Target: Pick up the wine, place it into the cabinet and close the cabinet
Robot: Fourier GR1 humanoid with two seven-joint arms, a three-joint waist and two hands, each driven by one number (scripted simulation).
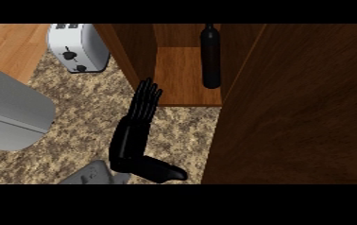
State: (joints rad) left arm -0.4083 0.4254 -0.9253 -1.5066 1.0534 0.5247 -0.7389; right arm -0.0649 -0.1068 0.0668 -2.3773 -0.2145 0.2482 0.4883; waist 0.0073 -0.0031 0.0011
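Wine [210,58] inside open cabinet [182,77]; left hand [137,125] flat, fingers straight, empty.

No text, label, brand, number or sign can be read anywhere in the head view. The dark glass wine bottle [210,58] standing in the brown wooden cabinet [185,73] shows no legible label, and the white toaster [78,47] bears only unmarked black knobs.
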